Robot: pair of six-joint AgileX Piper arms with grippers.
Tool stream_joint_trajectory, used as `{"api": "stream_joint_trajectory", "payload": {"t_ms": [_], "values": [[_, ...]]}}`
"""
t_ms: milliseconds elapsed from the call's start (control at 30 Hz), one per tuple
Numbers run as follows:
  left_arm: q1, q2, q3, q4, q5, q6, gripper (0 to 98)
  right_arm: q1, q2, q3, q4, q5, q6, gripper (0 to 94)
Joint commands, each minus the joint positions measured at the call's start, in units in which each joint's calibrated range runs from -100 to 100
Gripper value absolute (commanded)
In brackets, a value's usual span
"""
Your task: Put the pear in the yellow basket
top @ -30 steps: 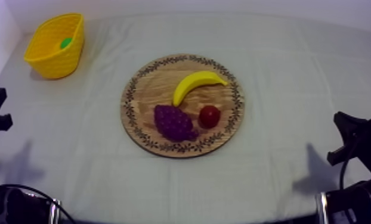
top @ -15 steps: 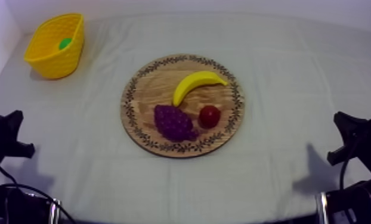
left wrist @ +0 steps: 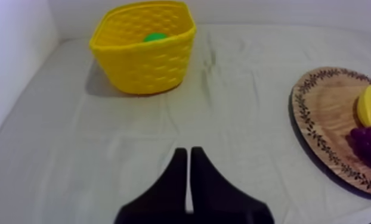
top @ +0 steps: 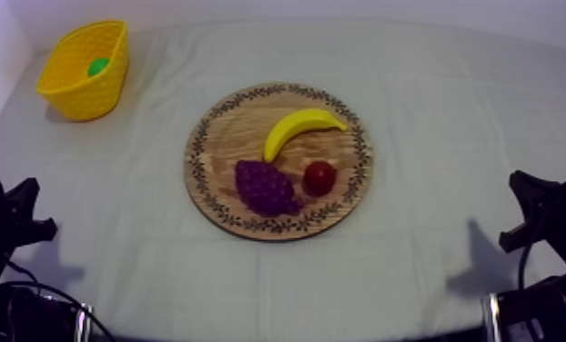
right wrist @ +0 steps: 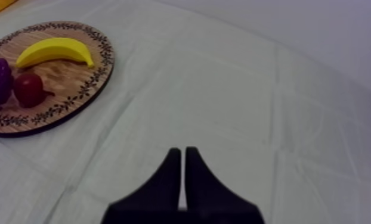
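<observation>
Left gripper (left wrist: 185, 150) drawn back lower, fingers pressed together, empty; right gripper (right wrist: 182, 150) fingers together, empty; pear (top: 98, 65) inside yellow basket (top: 79, 93)

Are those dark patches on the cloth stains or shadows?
Shadows, likely from overhead light. Top view: soft grey patches on the cloth low at left and right. Left wrist view: the yellow basket darkens the cloth at its foot. Right wrist view: the wooden board shows a thin dark line under its near rim.

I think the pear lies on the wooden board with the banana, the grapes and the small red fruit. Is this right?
No. The pear lies in the yellow basket, as the top view shows; the wooden board holds the other three.
</observation>
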Motion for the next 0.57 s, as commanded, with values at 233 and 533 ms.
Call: {"api": "stream_joint_trajectory", "payload": {"t_ms": [233, 533], "values": [[-0.21, -0.01, 1.63, -5.8, -3.74, 10.09, 0.0, -0.01, -0.04, -0.05, -0.01, 0.04, 0.0, 0.4], [-0.24, -0.01, 1.74, -6.1, -3.99, 11.13, 0.0, -0.01, -0.04, -0.05, -0.01, 0.04, -0.03, 0.4]]}}
